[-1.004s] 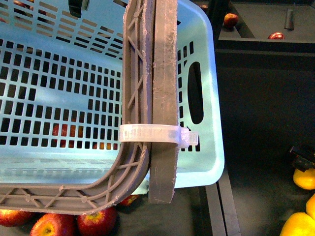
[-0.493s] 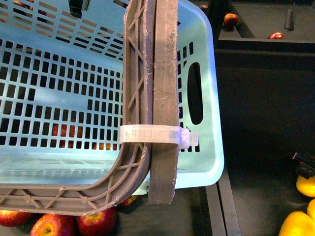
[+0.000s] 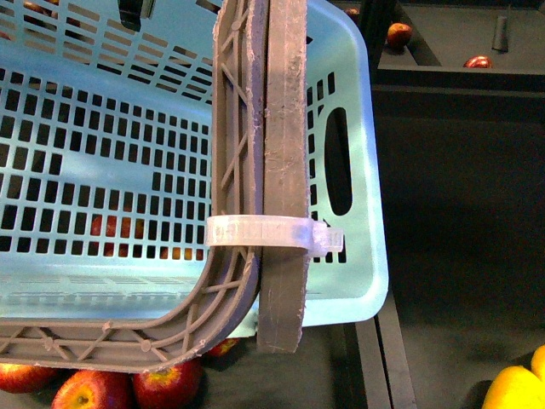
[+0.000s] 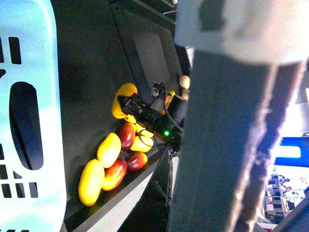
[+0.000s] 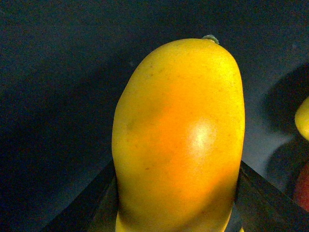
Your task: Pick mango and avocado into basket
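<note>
Right gripper (image 4: 126, 102) straddles mango (image 5: 178, 140), centre of right wrist view; clamped or not, cannot tell. Basket (image 3: 362, 102) fills upper left of front view.

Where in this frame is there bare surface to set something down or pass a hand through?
Bare: the dark shelf floor right of the basket, bordered by two apples behind and the mangoes in front; also the basket's slotted bottom. Crowded: red apples under the basket's near rim, and among the mangoes.

Glossy smooth mango (image 5: 178, 135); slotted plastic basket (image 3: 362, 128)
</note>
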Robot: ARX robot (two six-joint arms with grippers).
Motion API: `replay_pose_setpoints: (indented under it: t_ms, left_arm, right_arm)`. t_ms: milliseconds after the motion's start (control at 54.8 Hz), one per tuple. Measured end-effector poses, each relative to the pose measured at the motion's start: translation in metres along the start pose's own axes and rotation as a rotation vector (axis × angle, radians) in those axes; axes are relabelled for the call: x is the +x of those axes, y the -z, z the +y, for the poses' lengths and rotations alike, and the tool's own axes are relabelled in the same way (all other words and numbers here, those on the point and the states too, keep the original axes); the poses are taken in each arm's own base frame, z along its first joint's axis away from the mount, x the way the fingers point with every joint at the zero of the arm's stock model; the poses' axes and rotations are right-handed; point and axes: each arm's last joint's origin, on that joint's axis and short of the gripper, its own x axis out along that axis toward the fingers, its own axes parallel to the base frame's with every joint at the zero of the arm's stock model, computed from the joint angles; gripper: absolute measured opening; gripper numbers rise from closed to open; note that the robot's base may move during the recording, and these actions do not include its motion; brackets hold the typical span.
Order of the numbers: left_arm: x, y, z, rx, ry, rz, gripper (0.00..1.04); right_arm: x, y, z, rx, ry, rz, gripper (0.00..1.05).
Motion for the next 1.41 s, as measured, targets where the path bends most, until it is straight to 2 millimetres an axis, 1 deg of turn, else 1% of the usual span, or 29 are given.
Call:
replay_pose_setpoints:
  t_ms: [110, 146, 237, 329, 402, 475, 529, 602, 712, 821, 1168, 1405]
  left_arm:
    - [0.000, 0.000, 0.000, 0.000, 0.000, 0.000, 0.07]
    - [0.000, 0.000, 0.000, 0.001, 0.000, 0.000, 0.07]
    - [0.000, 0.000, 0.000, 0.000, 0.000, 0.000, 0.07]
    - [0.000, 0.000, 0.000, 0.001, 0.000, 0.000, 0.07]
    - [0.000, 0.000, 0.000, 0.000, 0.000, 0.000, 0.07]
    - [0.000, 0.000, 0.000, 0.001, 0.001, 0.000, 0.07]
    - [0.000, 0.000, 0.000, 0.001, 0.000, 0.000, 0.07]
    - [0.000, 0.000, 0.000, 0.000, 0.000, 0.000, 0.07]
    - [0.000, 0.000, 0.000, 0.002, 0.000, -0.001, 0.07]
    - [0.000, 0.000, 0.000, 0.002, 0.000, 0.000, 0.07]
    - [0.000, 0.000, 0.000, 0.003, 0.001, -0.001, 0.07]
    - [-0.002, -0.002, 0.001, 0.002, -0.011, -0.014, 0.07]
  right_arm:
    - [-0.016, -0.015, 0.009, 0.006, -0.059, -0.028, 0.58]
    - [-0.024, -0.021, 0.015, 0.008, -0.093, -0.038, 0.58]
    - [-0.048, -0.040, 0.038, 0.001, -0.204, -0.082, 0.58]
    - [-0.082, -0.054, 0.071, -0.027, -0.335, -0.125, 0.58]
    - [-0.113, -0.061, 0.098, -0.060, -0.462, -0.158, 0.58]
    - [-0.135, -0.064, 0.117, -0.089, -0.551, -0.181, 0.58]
    - [-0.144, -0.064, 0.125, -0.105, -0.595, -0.186, 0.58]
    - [-0.161, -0.060, 0.144, -0.144, -0.687, -0.185, 0.58]
    - [-0.171, -0.049, 0.158, -0.170, -0.754, -0.164, 0.58]
    - [-0.181, -0.024, 0.174, -0.213, -0.821, -0.108, 0.58]
    - [-0.199, 0.017, 0.208, -0.297, -0.937, -0.021, 0.58]
    - [-0.208, 0.034, 0.222, -0.328, -0.964, 0.009, 0.57]
